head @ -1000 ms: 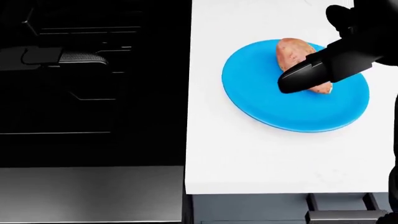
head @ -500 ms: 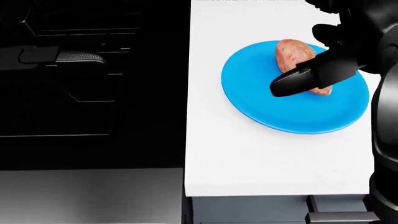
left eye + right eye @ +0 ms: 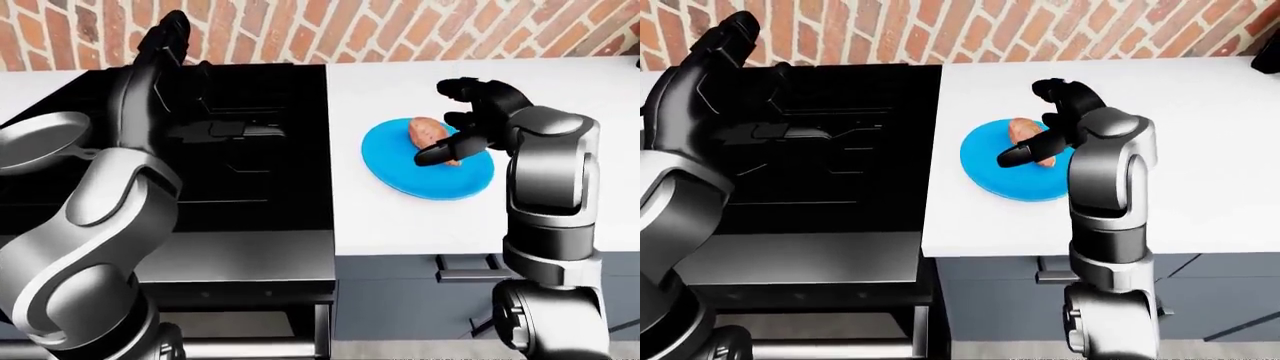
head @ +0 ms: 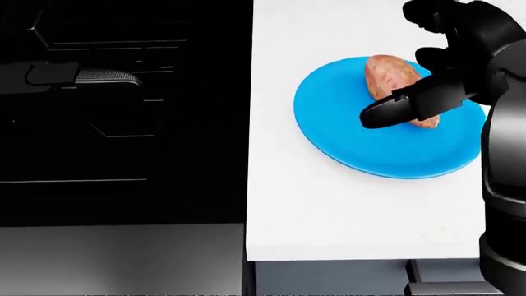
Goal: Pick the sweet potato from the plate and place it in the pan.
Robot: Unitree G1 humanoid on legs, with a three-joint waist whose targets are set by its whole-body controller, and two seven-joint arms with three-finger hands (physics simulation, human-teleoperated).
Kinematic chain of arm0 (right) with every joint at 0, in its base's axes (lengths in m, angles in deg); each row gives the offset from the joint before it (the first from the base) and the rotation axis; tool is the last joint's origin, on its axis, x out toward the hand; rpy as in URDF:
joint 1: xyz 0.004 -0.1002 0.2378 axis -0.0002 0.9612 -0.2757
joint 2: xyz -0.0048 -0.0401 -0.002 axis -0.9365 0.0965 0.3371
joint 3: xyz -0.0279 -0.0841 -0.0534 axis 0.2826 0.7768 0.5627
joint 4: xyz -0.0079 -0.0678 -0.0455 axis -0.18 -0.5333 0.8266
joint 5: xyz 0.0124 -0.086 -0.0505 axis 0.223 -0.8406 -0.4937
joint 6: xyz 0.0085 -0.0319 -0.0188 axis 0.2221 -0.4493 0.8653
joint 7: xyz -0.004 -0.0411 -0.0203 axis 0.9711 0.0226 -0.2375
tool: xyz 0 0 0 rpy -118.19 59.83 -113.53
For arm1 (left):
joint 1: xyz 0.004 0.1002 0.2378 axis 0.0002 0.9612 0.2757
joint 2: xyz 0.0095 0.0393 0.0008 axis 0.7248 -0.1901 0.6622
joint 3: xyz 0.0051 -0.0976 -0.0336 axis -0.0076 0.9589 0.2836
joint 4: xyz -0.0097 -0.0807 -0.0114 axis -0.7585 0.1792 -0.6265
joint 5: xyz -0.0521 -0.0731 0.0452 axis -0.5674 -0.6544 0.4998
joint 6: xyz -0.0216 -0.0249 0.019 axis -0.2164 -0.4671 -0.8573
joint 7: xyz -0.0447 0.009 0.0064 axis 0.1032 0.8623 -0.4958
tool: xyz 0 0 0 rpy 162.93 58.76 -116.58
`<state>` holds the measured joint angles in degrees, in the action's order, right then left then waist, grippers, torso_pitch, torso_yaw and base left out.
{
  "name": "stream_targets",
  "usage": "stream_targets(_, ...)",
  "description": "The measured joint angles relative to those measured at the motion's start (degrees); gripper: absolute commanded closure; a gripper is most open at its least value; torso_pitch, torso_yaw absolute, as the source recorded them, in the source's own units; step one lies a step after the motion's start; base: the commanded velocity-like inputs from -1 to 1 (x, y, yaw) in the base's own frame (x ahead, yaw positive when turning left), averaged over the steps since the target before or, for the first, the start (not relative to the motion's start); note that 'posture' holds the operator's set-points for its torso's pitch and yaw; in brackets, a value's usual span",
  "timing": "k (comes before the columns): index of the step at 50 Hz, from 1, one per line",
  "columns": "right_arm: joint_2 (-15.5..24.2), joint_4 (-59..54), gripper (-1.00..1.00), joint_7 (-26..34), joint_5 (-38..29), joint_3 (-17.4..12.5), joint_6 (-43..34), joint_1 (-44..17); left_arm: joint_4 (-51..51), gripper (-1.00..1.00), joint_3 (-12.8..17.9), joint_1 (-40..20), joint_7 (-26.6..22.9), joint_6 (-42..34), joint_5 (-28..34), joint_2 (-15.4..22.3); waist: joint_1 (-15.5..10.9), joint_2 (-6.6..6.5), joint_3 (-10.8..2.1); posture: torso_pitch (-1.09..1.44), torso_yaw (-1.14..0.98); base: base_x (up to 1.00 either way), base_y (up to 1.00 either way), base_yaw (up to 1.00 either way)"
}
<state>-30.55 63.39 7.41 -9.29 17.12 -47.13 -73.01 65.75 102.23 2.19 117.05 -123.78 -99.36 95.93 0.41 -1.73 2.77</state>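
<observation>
One thing decides the coming move: the potato [image 4: 396, 83] lies directly under the right hand [image 4: 439, 74], on the right half of the blue plate [image 4: 345, 123], which sits on the white counter [image 4: 328, 203] just right of the black stove [image 4: 123, 123]. In the head view its long axis runs from the far left down toward the near right, and one long dark finger [image 4: 394, 110] lies across its near end, pointing left. The other fingers curl over the far-right side, so the hand brackets the potato rather than standing off from it. Those fingers are spread apart; whether any of them actually presses the skin I cannot tell, and nothing shows the potato lifted off the plate. I judge the grasp is being formed, not finished.

The right arm [image 3: 545, 187] rises steeply from below at the counter's near edge, with the forearm upright and the wrist bent so the hand reaches left over the plate. It is plainly the nearer arm. The left hand [image 3: 160, 52] is raised high over the far side of the stove, fingers open and holding nothing, well apart from the plate. A grey round shape at the left edge of the left-eye view may be the pan [image 3: 35, 142], but I cannot be sure.
</observation>
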Motion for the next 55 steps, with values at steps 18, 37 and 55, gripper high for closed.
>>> stream_targets(18,-0.7,-8.2,-0.8,-10.4,7.7,-0.6,6.2,-1.2,0.0,-1.0,-0.1,-0.4,0.7,-0.2,-0.8,0.1,-0.1,0.07,-0.05,0.0,0.0,0.0,0.0,0.0)
stream_targets(37,-1.0,-12.8,-0.72,-19.2,12.6,-0.7,11.5,-0.2,0.1,-1.0,0.1,0.0,0.7,-0.1,-1.1,0.1,-0.2,0.22,-0.12,0.0,0.0,0.0,0.0,0.0)
stream_targets(55,-1.5,-15.1,-0.68,-22.6,11.5,0.2,14.9,0.2,-0.1,-1.0,0.0,0.1,0.5,0.2,-0.8,0.1,-0.3,0.33,-0.15,0.0,0.0,0.0,0.0,0.0)
